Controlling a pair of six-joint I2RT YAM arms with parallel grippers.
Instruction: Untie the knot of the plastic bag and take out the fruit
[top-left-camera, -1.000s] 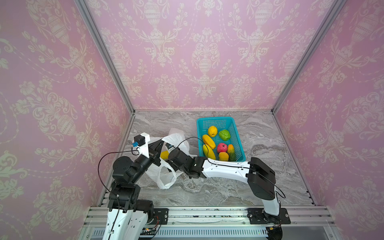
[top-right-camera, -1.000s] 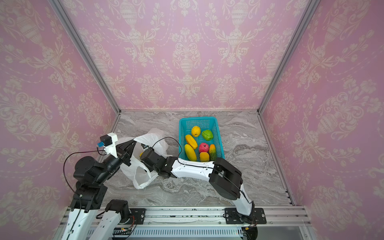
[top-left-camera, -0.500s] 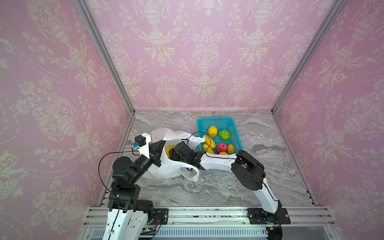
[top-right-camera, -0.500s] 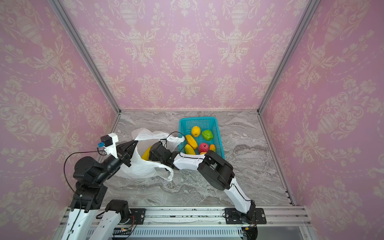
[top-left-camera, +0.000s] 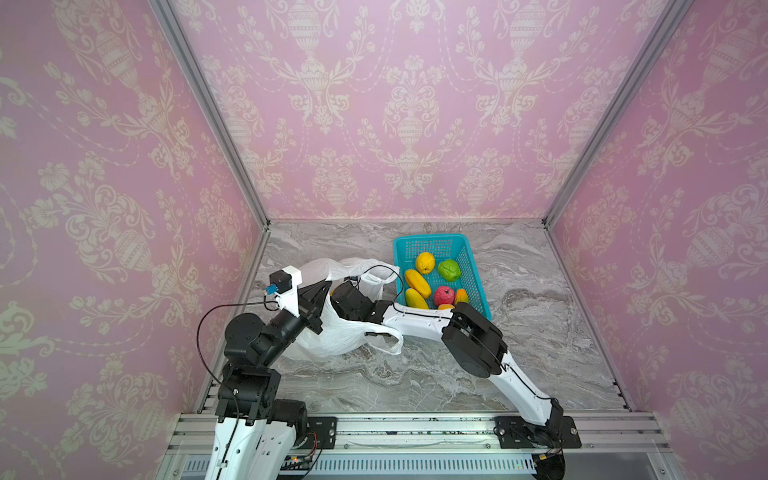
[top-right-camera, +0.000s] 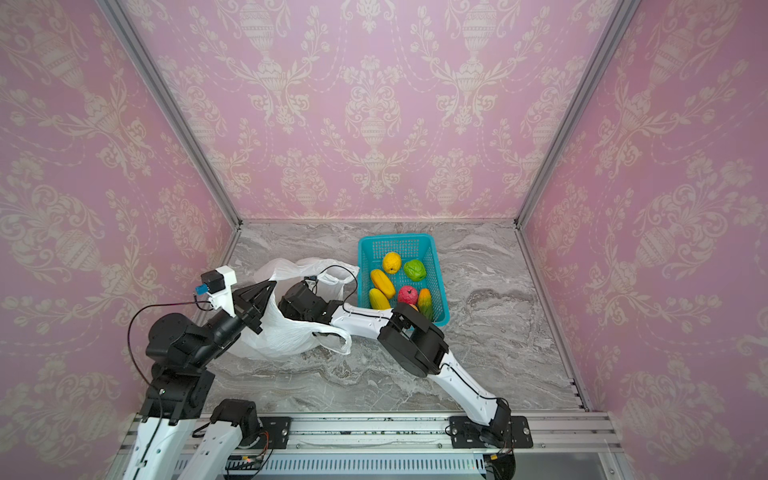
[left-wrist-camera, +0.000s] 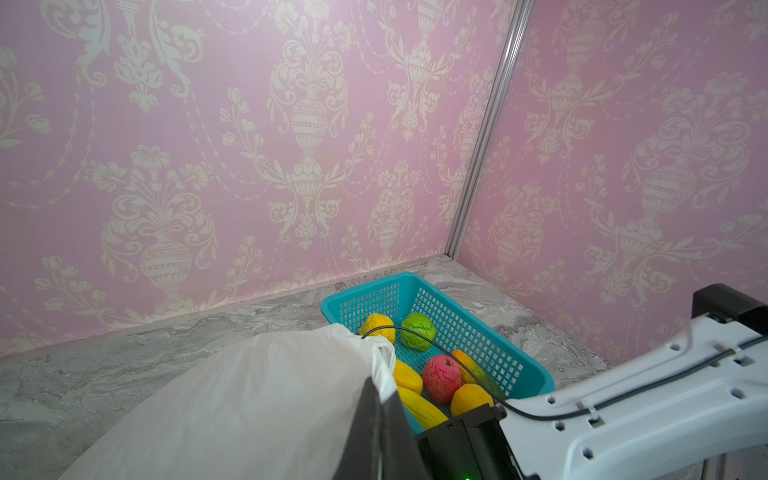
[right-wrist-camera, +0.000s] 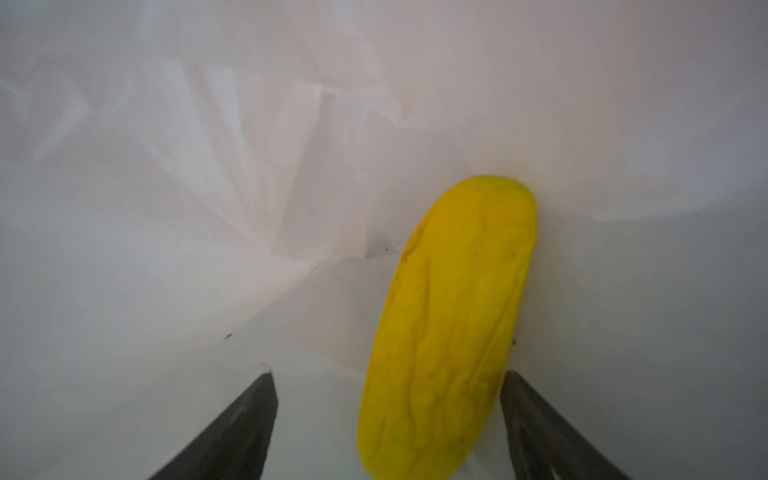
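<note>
The white plastic bag (top-left-camera: 332, 336) (top-right-camera: 282, 336) lies left of the basket with its mouth open. One handle loop (top-left-camera: 384, 332) trails loose, and the knot is not in view. My left gripper (top-left-camera: 327, 286) (left-wrist-camera: 376, 388) is shut on the bag's rim and holds it up. The right arm's black wrist (top-left-camera: 353, 299) reaches into the mouth, so its fingers are hidden in both top views. In the right wrist view my right gripper (right-wrist-camera: 387, 372) stands open inside the bag. A yellow oblong fruit (right-wrist-camera: 449, 332) lies between its fingers, nearer one finger and not gripped.
A teal basket (top-left-camera: 478, 266) (left-wrist-camera: 536, 374) stands right of the bag. It holds several fruit: a yellow round one (top-left-camera: 425, 262), a green one (top-left-camera: 449, 270), a red-pink one (top-left-camera: 444, 296) and yellow oblong ones (top-left-camera: 417, 283). The right forearm crosses the basket's near corner. Pink walls close three sides.
The left gripper has kept its hold while the bag spread wider. The right gripper has gone deeper into the bag and its jaws have widened; the right elbow has swung toward the basket.
</note>
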